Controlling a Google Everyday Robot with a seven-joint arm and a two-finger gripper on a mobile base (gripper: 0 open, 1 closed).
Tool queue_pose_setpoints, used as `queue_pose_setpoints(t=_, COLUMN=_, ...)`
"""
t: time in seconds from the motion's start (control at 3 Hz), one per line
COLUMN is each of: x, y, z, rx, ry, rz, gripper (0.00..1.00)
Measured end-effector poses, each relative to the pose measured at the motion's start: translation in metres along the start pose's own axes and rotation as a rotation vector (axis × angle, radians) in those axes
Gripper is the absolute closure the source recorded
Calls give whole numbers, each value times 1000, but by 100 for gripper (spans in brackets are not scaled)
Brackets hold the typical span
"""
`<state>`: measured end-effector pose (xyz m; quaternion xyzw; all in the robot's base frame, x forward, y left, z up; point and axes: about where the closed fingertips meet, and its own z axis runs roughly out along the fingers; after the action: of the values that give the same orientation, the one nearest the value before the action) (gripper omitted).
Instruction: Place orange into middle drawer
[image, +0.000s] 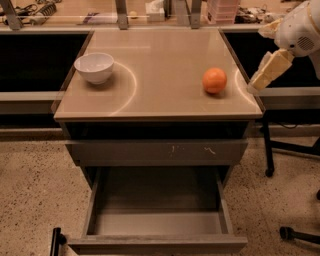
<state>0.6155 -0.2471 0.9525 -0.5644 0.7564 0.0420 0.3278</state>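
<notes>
The orange (214, 80) sits on the tan cabinet top (160, 65), near its right edge. The middle drawer (157, 223) is pulled open below, its flat grey floor bare, its unmarked front panel (157, 245) at the bottom of the view. My gripper (260, 77) hangs from the white arm (300, 30) at the right. It is just beyond the cabinet's right edge, to the right of the orange and apart from it, pointing down and left. It holds nothing.
A white bowl (94, 67) stands at the left of the top. A shut grey drawer front with white scratch marks (157, 151) lies above the open drawer. Black chair legs and castors (292, 234) stand on the speckled floor at right. A counter with clutter runs behind.
</notes>
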Motion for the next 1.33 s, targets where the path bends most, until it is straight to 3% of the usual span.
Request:
queue_pose_setpoints(t=0.67, x=8, y=-8, z=11, rx=3, ry=2, rz=30, gripper=0)
queue_pose_setpoints(t=1.33, x=-3, y=-38, z=69, rx=-51, ry=-86, rz=10, gripper=0)
